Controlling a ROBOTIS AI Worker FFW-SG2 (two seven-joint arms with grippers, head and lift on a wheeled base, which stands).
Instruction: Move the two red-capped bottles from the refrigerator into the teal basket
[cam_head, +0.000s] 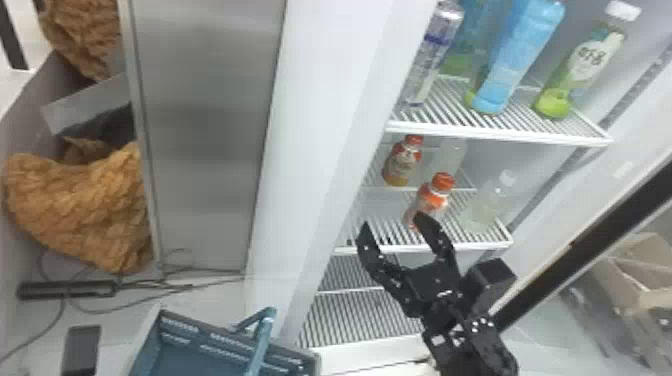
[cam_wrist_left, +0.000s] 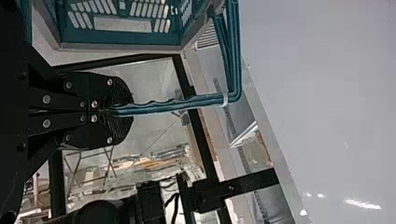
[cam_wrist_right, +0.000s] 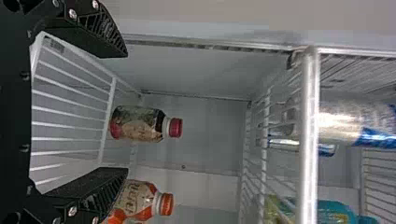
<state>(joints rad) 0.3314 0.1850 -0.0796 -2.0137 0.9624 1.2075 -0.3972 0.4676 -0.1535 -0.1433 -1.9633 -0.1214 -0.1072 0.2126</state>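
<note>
Two red-capped bottles, folks, the rear bottle (cam_head: 400, 165) and the front bottle (cam_head: 433, 199), both upright on one wire shelf (cam_head: 480, 245) in the fridge (cam_head: 320, 150)! Right pincer (cam_head: 395, 221) spread wide, nothing in it, right there by the shelf's front; left pincer (cam_wrist_left: 122, 111) closed by the handle (cam_wrist_left: 168, 105) of one teal basket (cam_head: 225, 338). Off left, shaggy brown cloth (cam_head: 80, 205) and trailing cables (cam_head: 177, 286). A black finger covers part of the front bottle, the head view's bottom edge cuts off the basket, and two pale bottles (cam_head: 482, 212) look faint.
</note>
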